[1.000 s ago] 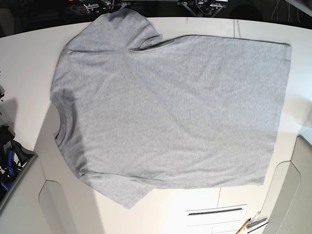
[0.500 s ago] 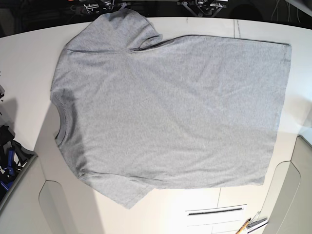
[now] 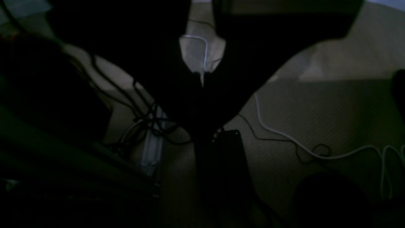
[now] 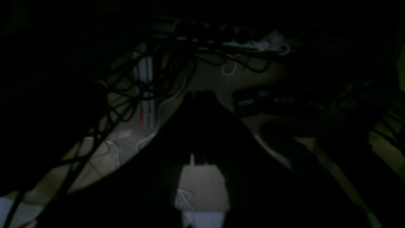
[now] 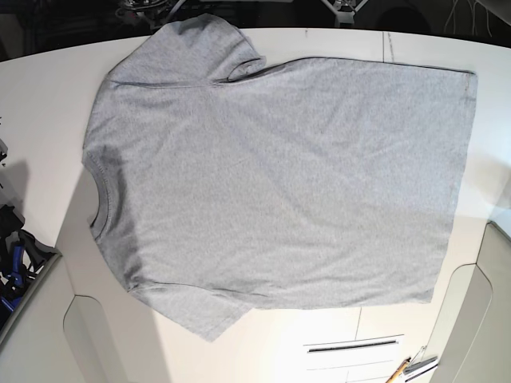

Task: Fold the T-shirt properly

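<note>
On the white table (image 5: 48,96), the T-shirt (image 5: 279,175) lies spread flat and unfolded, plain grey side up. Its ribbed crew neck (image 5: 100,187) points toward the left edge of the base view and its straight hem (image 5: 457,183) toward the right. One short sleeve (image 5: 196,44) reaches the far edge of the table; the other sleeve (image 5: 192,311) lies at the near edge. A few shallow wrinkles run across the body, and the far sleeve carries a small crease at the armpit.

The ends of both arms show at the top edge of the base view. Both wrist cameras look down into a dark space of floor and tangled cables (image 3: 142,110), with no cloth in sight. The left gripper (image 3: 202,85) and the right gripper (image 4: 193,158) appear only as dark silhouettes there; both are clenched shut and hold nothing.

The shirt looks light, thin and limp, so it will likely sag and drape from any pinch point and drag or bunch if pulled along the table. A single-layer pinch may slip; the doubled seams probably give firmer purchase. Sensible holds are the shoulder seam beside the collar and the matching hem corner, one per gripper, so that a long edge lifts evenly.
</note>
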Robot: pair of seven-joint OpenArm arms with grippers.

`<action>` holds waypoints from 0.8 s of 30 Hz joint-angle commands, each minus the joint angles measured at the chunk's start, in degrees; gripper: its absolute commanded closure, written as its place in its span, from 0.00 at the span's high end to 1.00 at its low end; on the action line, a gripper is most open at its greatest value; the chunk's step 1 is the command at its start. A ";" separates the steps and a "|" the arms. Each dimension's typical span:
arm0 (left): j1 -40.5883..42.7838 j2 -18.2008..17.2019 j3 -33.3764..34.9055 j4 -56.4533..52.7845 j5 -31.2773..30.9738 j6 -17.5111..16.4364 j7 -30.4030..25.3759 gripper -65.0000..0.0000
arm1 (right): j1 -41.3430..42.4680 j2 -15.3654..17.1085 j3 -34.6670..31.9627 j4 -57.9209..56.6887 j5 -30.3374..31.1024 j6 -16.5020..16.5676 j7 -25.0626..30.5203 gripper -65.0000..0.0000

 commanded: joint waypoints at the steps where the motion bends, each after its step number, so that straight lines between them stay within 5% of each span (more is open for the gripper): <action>1: 2.12 -0.79 0.09 2.32 -0.72 -0.87 -0.55 0.00 | -1.36 0.85 0.04 2.10 0.13 0.00 0.55 0.00; 15: 32.63 -13.66 -6.93 40.72 -15.23 -16.37 1.29 0.00 | -30.97 13.22 0.04 45.40 0.15 0.15 0.50 0.00; 24: 48.17 -17.20 -21.77 65.00 -28.52 -34.00 14.14 0.00 | -51.60 18.49 7.41 80.83 0.22 0.17 -1.16 0.00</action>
